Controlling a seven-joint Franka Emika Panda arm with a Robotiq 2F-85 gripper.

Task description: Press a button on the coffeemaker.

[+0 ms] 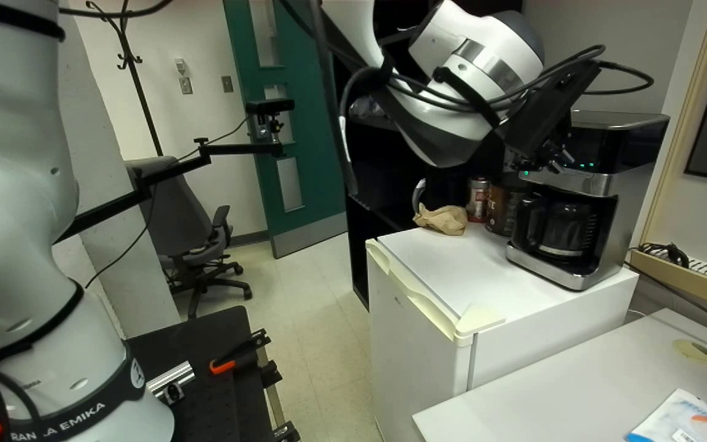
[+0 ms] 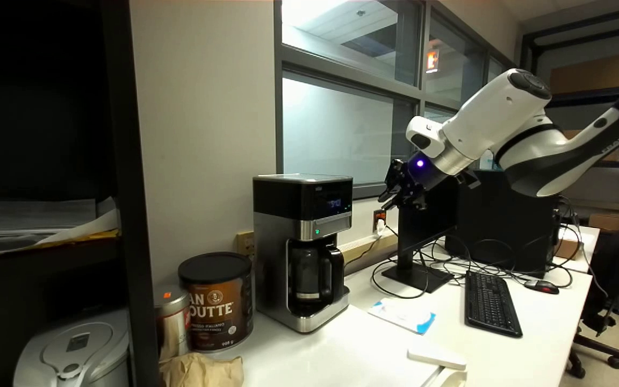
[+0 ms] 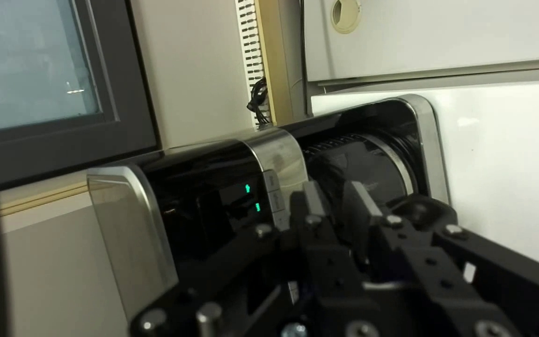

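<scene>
The coffeemaker (image 1: 642, 184) is a boxy black and silver machine standing on the white mini fridge (image 1: 439, 270). It also shows upright in an exterior view (image 2: 272, 258), with a lit clock display (image 2: 334, 203) and a green light. In the wrist view the coffeemaker (image 3: 194, 187) lies sideways, with small grey buttons (image 3: 275, 199) along its silver band and the dark carafe (image 3: 367, 164) to the right. My gripper (image 3: 334, 189) is open with a narrow gap and nothing between its fingers. It hides some of the buttons. In the other exterior view my gripper (image 1: 561, 161) (image 2: 383, 203) is at the front of the coffeemaker's upper part, apparently without touching it.
A brown coffee can (image 2: 221, 301), a smaller can (image 2: 172, 322) and a crumpled paper bag (image 2: 202, 371) stand beside the coffeemaker. A monitor (image 2: 427, 220), keyboard (image 2: 492, 303) and loose cables are on the desk (image 1: 550, 399). A dark shelf (image 1: 384, 178) stands beside the fridge.
</scene>
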